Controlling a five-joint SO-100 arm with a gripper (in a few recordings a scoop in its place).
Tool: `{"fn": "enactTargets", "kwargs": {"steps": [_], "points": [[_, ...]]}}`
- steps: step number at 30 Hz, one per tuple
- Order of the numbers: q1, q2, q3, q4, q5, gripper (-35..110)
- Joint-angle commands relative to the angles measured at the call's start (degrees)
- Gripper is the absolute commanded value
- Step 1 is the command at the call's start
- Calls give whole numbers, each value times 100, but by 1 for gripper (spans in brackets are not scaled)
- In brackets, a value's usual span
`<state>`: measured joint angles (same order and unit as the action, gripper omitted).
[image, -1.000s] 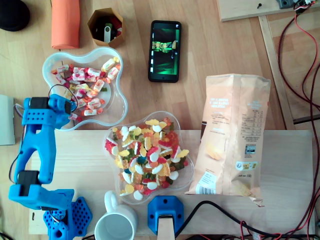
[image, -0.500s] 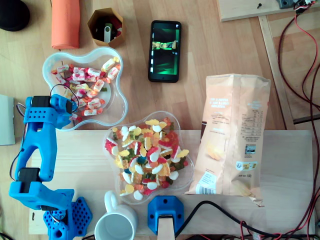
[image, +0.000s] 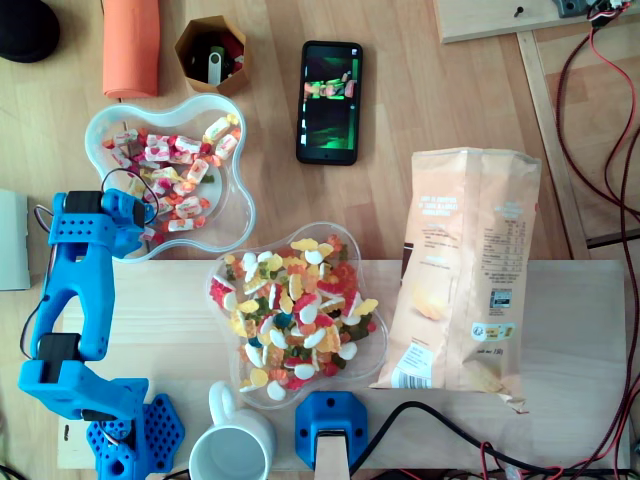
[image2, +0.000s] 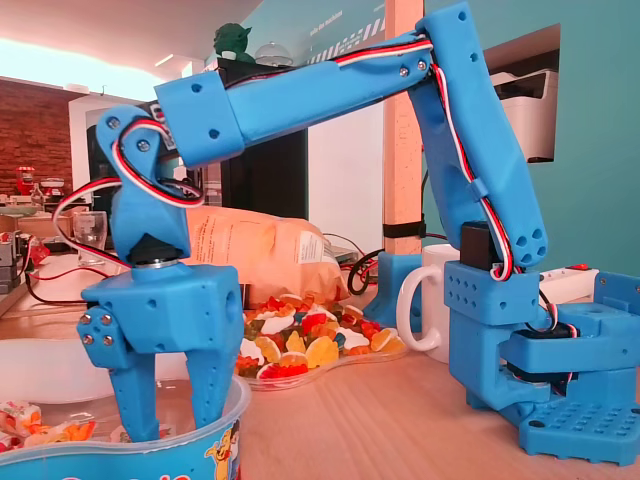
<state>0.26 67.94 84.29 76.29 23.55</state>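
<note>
Inside candy bowl, fingers vertical

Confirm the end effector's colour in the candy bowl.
Blue; the blue plastic end effector is clearest in the fixed view.

The arm is bright blue printed plastic, boxy at the joints, with black motors set in, red, white and black wires looped along it, small silver screws on the gripper housing, and a base dotted with holes.
</note>
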Motion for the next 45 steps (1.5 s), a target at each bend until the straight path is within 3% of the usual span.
{"fn": "enactTargets", "kwargs": {"steps": [1,8,18,26,32,45], "points": [[-123,149,-167,0,62,16],[-123,-272,-167,-606,0,16],[-123,-352,-167,-668,-9,14],[-105,-299,-167,-668,-18,-5],[-35,-272,-193,-668,18,-4],[-26,1389,-431,-650,79,-4]]}}
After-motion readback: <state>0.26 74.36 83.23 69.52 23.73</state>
